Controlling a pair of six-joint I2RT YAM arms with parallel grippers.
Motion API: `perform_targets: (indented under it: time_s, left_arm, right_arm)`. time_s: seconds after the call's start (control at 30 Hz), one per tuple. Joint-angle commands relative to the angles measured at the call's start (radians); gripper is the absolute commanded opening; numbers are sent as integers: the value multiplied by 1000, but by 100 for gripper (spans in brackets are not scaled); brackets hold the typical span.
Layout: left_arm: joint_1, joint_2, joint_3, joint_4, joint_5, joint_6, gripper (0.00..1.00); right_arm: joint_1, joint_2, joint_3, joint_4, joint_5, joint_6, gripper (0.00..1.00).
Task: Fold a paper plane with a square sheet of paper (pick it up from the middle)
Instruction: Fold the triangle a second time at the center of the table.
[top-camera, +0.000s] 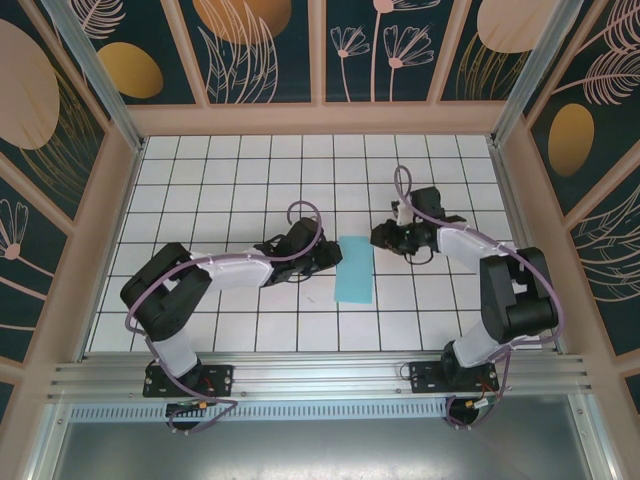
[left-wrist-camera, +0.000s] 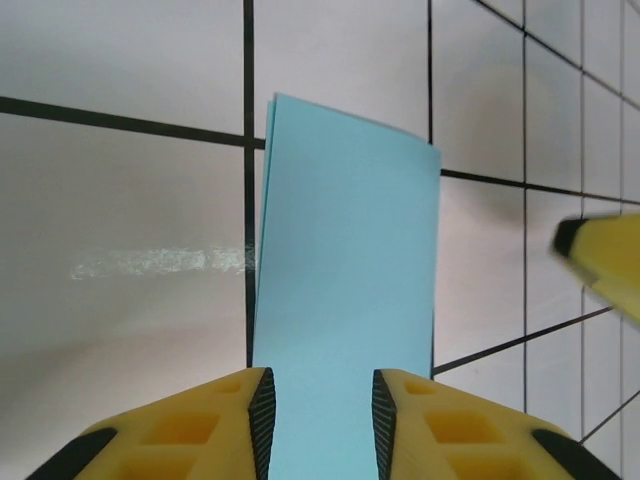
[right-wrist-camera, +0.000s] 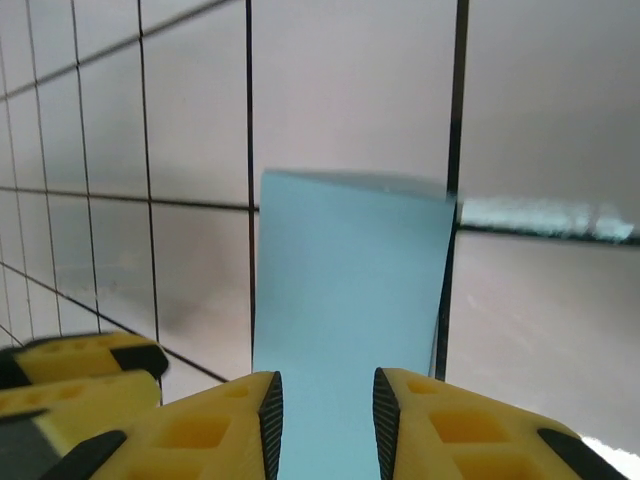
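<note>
White gridded bench (top-camera: 230, 180) is carrying the folded square sheet of paper (top-camera: 355, 268) flat at its middle. I am watching the left end effector (left-wrist-camera: 322, 385) and right end effector (right-wrist-camera: 327, 385) hovering at opposite sides, jaws slightly parted, gripping nothing. I am judging that a low finger could drag the sheet askew or let the layers spring apart.

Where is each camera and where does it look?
Top: above and behind the arms, looking down on the table; both arms show, the left gripper and right gripper flanking the paper.
Left wrist: on the left arm, looking past its yellow fingers across the paper.
Right wrist: on the right arm, looking past its fingers at the paper from the other side.
Shared: all see the paper; each wrist view catches the other gripper's finger.
</note>
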Motion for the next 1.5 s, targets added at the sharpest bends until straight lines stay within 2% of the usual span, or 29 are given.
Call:
perform_targets:
  time_s: [0.0,0.2,0.87,1.47]
  left_arm:
    - [-4,-14,-41,61,-27,-35,38]
    - [-3,11,-70,128,15,-62,42]
    - [-3,94,1,55,67,-32,46]
    - [-4,157,64,2,149,-5,47]
  right_arm:
    - [68,-32,-61,-11,51,47,32]
    - [106,-34,-137,47,22,78,34]
    - [107,-17,-175,39,79,68,34]
    - [81,-12,-224,93,57,83,30]
